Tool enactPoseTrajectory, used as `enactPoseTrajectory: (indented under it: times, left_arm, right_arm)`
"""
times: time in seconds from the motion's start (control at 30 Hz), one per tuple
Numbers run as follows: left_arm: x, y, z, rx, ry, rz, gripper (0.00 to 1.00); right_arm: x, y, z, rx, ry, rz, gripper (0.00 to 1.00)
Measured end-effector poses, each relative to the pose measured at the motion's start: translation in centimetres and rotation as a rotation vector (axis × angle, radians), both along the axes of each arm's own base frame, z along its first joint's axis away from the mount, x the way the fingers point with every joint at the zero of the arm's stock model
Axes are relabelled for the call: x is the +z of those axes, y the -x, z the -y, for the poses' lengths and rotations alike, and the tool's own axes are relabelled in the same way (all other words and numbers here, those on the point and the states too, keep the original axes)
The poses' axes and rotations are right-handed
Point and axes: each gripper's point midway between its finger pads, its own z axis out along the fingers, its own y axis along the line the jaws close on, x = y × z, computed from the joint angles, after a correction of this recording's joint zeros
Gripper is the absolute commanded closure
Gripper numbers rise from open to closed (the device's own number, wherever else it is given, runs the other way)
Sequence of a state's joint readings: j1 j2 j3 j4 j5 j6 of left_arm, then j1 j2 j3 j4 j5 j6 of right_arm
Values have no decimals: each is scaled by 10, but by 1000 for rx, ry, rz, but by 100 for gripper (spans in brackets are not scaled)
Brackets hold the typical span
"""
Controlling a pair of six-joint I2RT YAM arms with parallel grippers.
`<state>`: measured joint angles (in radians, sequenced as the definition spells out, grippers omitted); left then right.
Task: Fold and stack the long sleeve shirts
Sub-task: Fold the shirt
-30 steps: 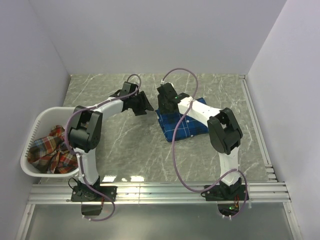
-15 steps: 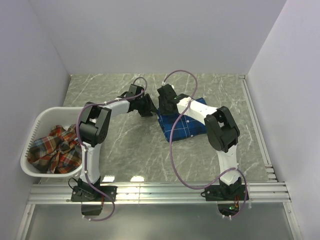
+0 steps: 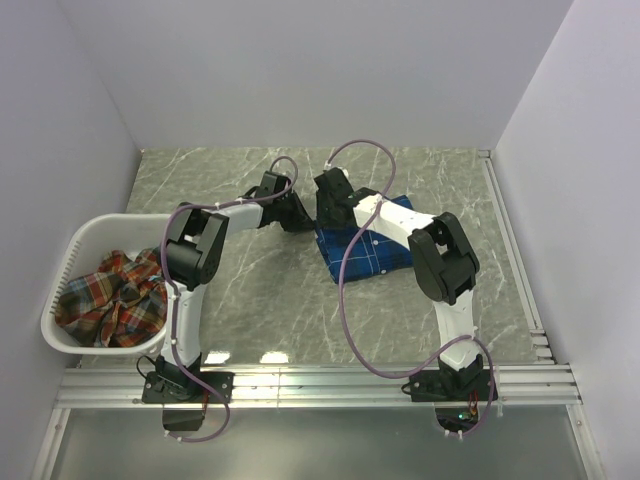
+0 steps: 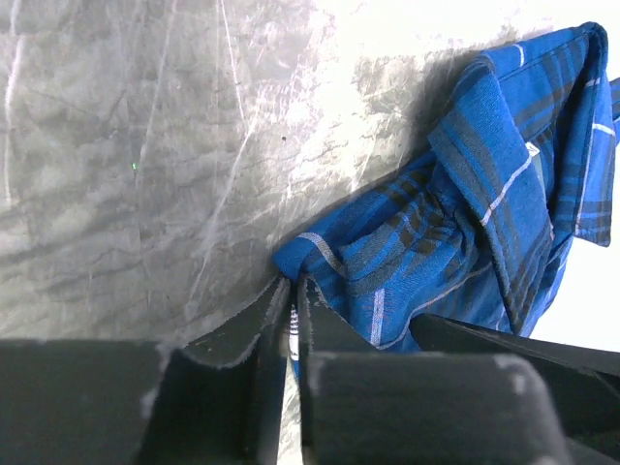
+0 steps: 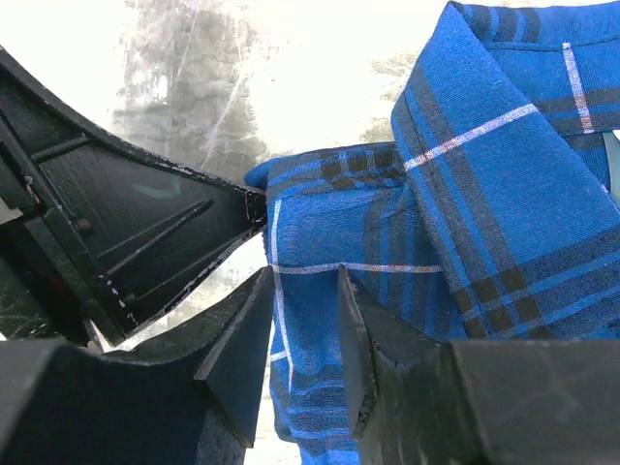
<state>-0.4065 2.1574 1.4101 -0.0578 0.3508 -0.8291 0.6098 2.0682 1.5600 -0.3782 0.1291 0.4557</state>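
Left claw (image 4: pixel 293 291) just pinched shut on the blue shirt (image 4: pixel 465 242) corner; right claw (image 5: pixel 305 291) waits part open alongside, so folding can start.

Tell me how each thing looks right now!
Royal blue plaid shirt, folded, gripped at one corner.
Red-orange plaid shirt, crumpled inside the basket.
White plastic laundry basket, upright, holding the crumpled shirt.
Left gripper, shut on the blue shirt's corner.
Right gripper, part open around the blue shirt's fabric.
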Motion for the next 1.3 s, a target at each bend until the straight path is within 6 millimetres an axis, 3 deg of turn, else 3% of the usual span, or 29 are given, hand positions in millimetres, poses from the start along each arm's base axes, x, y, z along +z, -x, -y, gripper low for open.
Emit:
enactPoseTrajectory:
  times: [0.07,0.33,0.43,0.47,0.57,0.8,1.13,1.3]
  left_arm:
    - [0,0,0,-2,4,3,100]
    - [0,-1,3,-9,17,19,100]
    - [0,-1,3,-9,19,24,99]
    - [0,-1,3,-9,20,25,99]
    - [0,-1,3,-9,20,26,100]
    - [0,-1,3,-9,22,28,99]
    - [0,-1,3,-10,22,30,99]
    - [0,-1,3,-10,22,30,99]
  right_arm:
    - [0,-1,0,0,0,0,60]
    - [-12,-4,-3,-1,9,-11,61]
    - [-21,-7,-2,-7,25,-19,71]
    - [-24,-8,-2,-7,32,-20,82]
    - [-25,-8,-1,-8,40,-21,100]
    - [-21,-9,-4,7,34,1,100]
    - [13,-5,-17,71,-21,80,100]
    - [10,2,-25,102,-36,73,100]
